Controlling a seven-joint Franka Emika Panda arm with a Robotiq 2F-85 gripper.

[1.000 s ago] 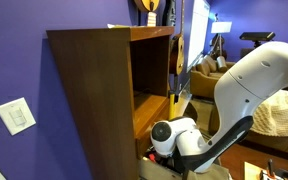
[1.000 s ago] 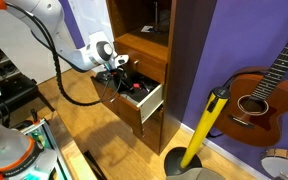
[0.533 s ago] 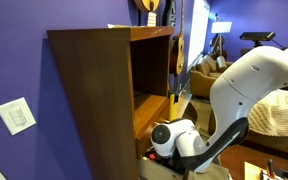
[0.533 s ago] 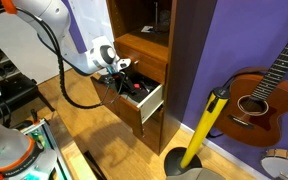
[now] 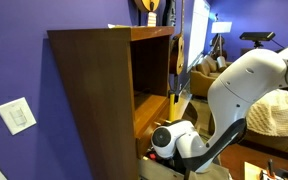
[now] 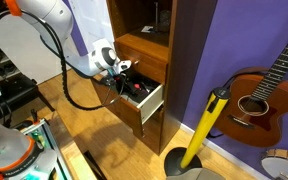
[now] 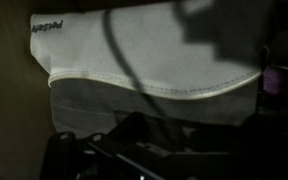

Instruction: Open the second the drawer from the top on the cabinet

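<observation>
The dark-brown cabinet (image 5: 94,95) (image 6: 184,60) has an open shelf over orange-brown drawers. The drawer (image 6: 144,103) second from the top stands pulled out, with its pale side showing and a red thing and dark items inside. My gripper (image 6: 118,72) is at the drawer's front edge, over its inside. In an exterior view the wrist (image 5: 172,138) shows, low beside the cabinet. The wrist view is dark and shows a white and grey pouch (image 7: 149,55) close ahead. The jaws are lost in shadow, so open or shut does not show.
A guitar (image 6: 264,90) leans on the purple wall beside the cabinet. A yellow post (image 6: 206,125) stands on a round black base at the cabinet's foot. A wall switch plate (image 5: 17,116) is on the wall. Wooden floor lies in front of the drawer.
My arm's upper links have shifted a little toward the cabinet. The gripper stays at the drawer's front edge, and the drawer stands out as far as before.
</observation>
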